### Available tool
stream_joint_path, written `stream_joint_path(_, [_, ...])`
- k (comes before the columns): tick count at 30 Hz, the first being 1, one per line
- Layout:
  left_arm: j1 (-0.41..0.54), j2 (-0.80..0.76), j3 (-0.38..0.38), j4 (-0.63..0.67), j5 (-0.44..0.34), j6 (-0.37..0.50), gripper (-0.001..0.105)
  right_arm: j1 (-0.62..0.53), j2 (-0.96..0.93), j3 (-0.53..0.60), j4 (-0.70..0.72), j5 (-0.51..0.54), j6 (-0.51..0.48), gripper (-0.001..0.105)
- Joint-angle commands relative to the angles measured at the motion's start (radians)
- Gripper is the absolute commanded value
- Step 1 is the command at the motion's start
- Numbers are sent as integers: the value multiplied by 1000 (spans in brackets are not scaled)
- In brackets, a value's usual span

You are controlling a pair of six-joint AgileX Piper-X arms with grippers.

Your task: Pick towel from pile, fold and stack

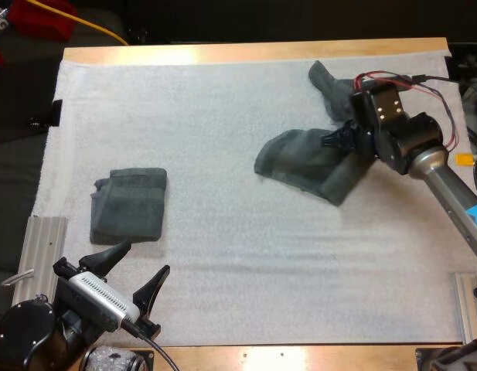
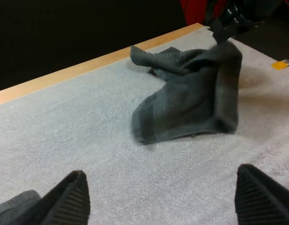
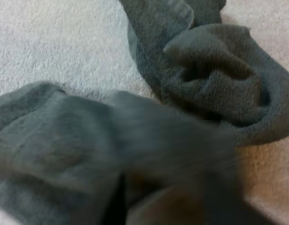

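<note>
Towel first: the crumpled towel (image 1: 300,166) lies toward the bench's (image 1: 246,52) far right corner, one fold raised under the right gripper (image 1: 336,140), jaws partly open. A slow, high lift should, I judge, let it hang free before spreading on the white mat (image 1: 223,255). The folded towel (image 1: 130,205) sits near the left edge. The left gripper (image 1: 145,259) hovers by the near left corner, jaws wide apart, empty. Whether the far lump (image 1: 327,81) is a second towel is unclear, and the raised fold itself is blurred.

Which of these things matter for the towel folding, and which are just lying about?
Job: loose towel under the right end effector; crumpled towel behind it; folded towel; open left end effector.
Lying about: white mat; metal rail beside it.
</note>
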Motion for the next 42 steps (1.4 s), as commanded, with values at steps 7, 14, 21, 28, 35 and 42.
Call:
stream_joint_path(7, [-3,0,-8,-15,6,-4,62,-1,-11,-2,93,52,4,72])
stream_joint_path(14, [-3,0,-8,-15,6,-4,62,-1,-36,-2,271,52,9,71])
stream_joint_path(21, [-3,0,-8,-15,6,-4,62,-1,-44,-1,402,43,82,68])
stream_joint_path(28, [-3,0,-8,-15,6,-4,62,-1,-44,20,420,-69,181,68])
stream_joint_path(35, [-3,0,-8,-15,6,-4,62,-1,-44,129,412,-86,246,68])
stream_joint_path(42, [-3,0,-8,-15,6,-3,62,-11,-44,225,297,-144,361,68])
